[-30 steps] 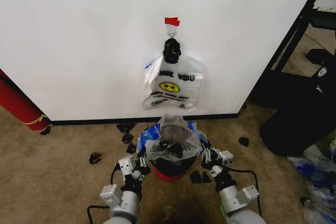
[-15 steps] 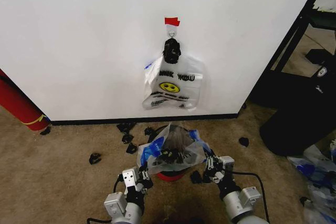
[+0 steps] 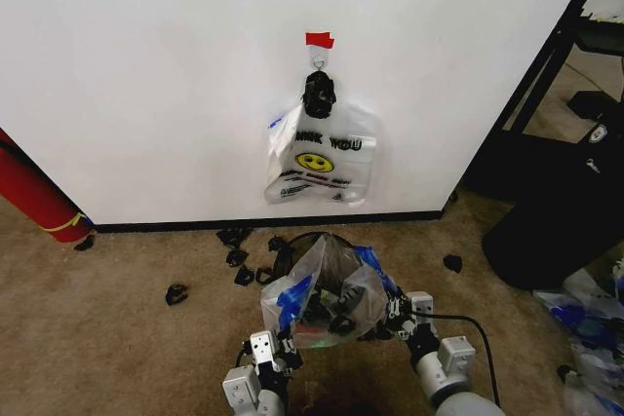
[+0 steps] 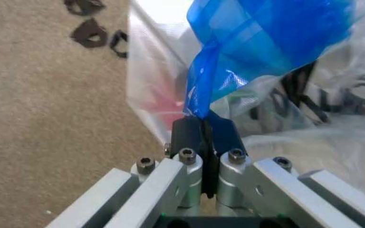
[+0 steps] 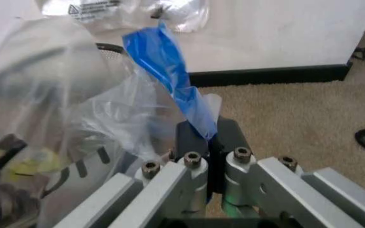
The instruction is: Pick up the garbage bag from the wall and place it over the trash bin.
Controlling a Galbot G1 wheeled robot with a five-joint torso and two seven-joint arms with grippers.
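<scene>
The garbage bag (image 3: 327, 291), see-through with blue patches, hangs stretched between my two grippers low in the head view, in front of the wall (image 3: 146, 75). My left gripper (image 3: 280, 343) is shut on a blue edge of the garbage bag (image 4: 271, 28), pinched at the left gripper (image 4: 203, 126). My right gripper (image 3: 395, 311) is shut on a blue strip of the garbage bag (image 5: 160, 57), held at the right gripper (image 5: 206, 130). The trash bin (image 3: 295, 242) shows as a dark rim behind the bag, and its rim (image 5: 110, 47) also shows past the plastic; the bag hides the rest.
A white "THANK YOU" bag (image 3: 322, 158) hangs from a hook (image 3: 319, 60) under red tape (image 3: 319, 40). A red cylinder (image 3: 34, 197) leans at the left. Black scraps (image 3: 175, 292) dot the carpet. A dark frame and bag (image 3: 556, 221) stand at the right.
Both grippers have drawn back toward me, lower in the head view, taking the garbage bag with them. More of the bin's rim now shows behind the bag.
</scene>
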